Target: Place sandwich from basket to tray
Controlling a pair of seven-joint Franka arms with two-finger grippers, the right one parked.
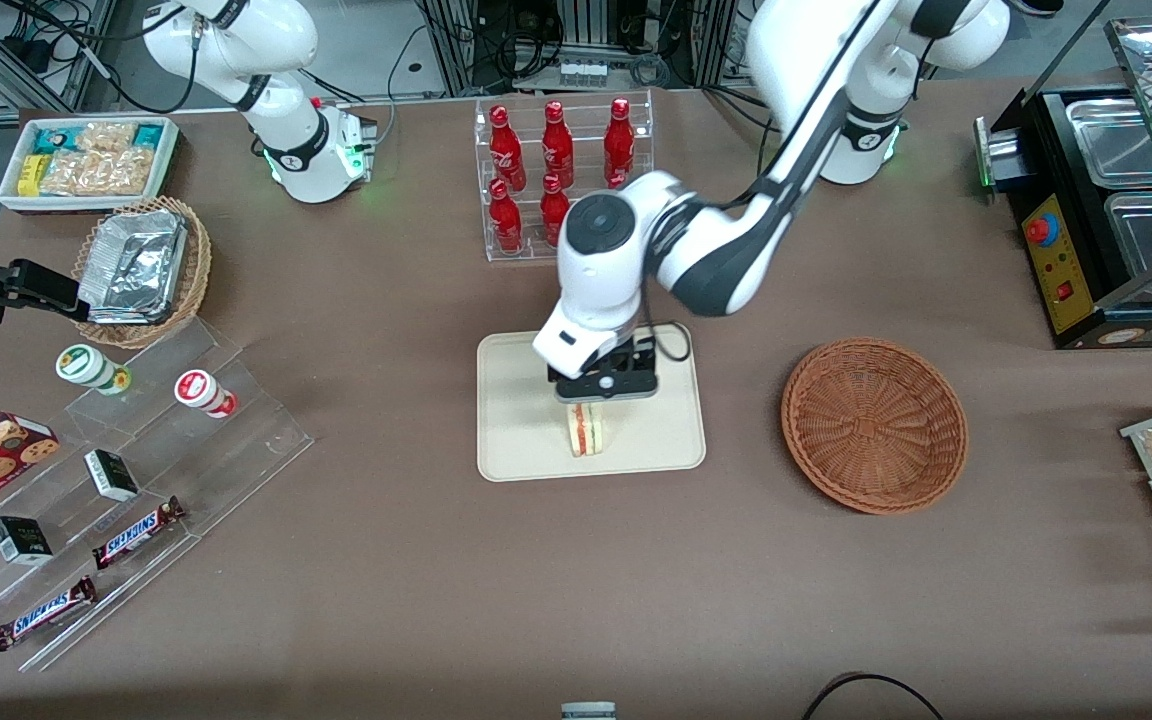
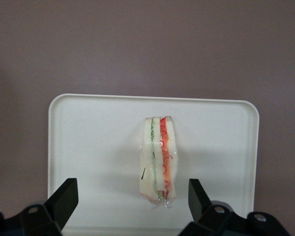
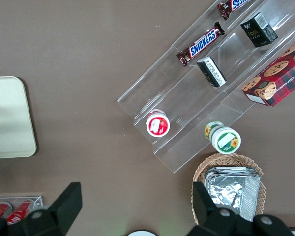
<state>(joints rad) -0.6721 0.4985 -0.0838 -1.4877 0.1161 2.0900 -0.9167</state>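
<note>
table (image 1: 386, 560): basket (image 1: 874, 424) sits empty toward the working arm's end | tray (image 1: 526, 440): sandwich (image 1: 587, 428) stands on edge on it | pincer (image 2: 132, 201): released, fingers apart, well above sandwich | tip: lift straight up so nothing tips it

The front camera looks down on the whole table; the left wrist camera hangs well above the tray (image 1: 526, 440) — the gripper (image 2: 130, 201) spread — both seeing the sandwich (image 2: 159, 160).

Sandwich (image 1: 586, 428) on tray (image 1: 516, 440) — end effector (image 2: 132, 199) above (spread) — basket (image 1: 874, 424) beside.
</note>
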